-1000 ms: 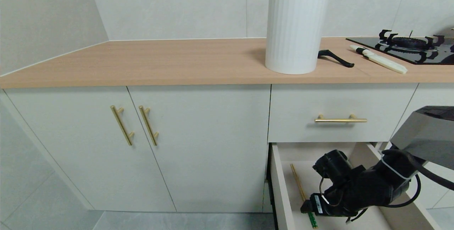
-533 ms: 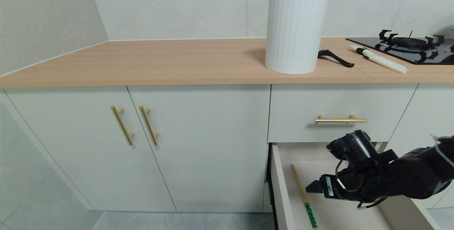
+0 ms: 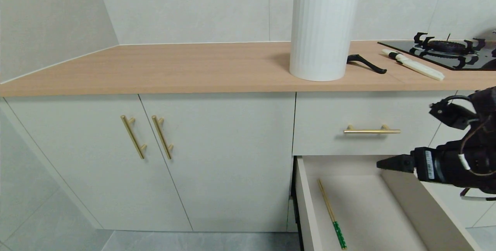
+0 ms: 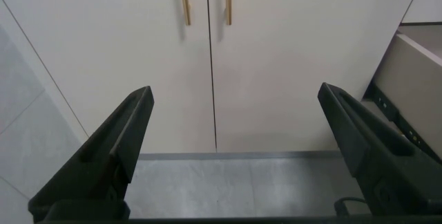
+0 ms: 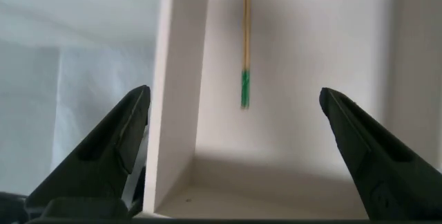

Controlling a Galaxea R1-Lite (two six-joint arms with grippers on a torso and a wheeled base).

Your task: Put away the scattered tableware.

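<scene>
A pair of wooden chopsticks [image 3: 331, 218] with green ends lies along the left side of the open drawer [image 3: 308, 208]; the right wrist view looks down on the chopsticks [image 5: 245, 51]. My right gripper [image 3: 387, 164] hangs above the drawer's right wall, open with nothing held, and it is well clear of the chopsticks [image 5: 235, 148]. A white knife [image 3: 414, 64] and a black-handled utensil [image 3: 366, 63] lie on the wooden counter [image 3: 174, 69]. My left gripper [image 4: 235, 148] is open and empty, low in front of the double cabinet doors [image 4: 210, 58].
A tall white ribbed container [image 3: 323, 32] stands on the counter, hiding part of the black utensil. A gas hob [image 3: 445, 51] is at the far right. A shut drawer with a gold handle [image 3: 372, 130] sits above the open one. Grey floor lies below the doors.
My right gripper has risen out of the drawer, up and to the right, away from the chopsticks' green end. The chopsticks stay lying in the drawer.
</scene>
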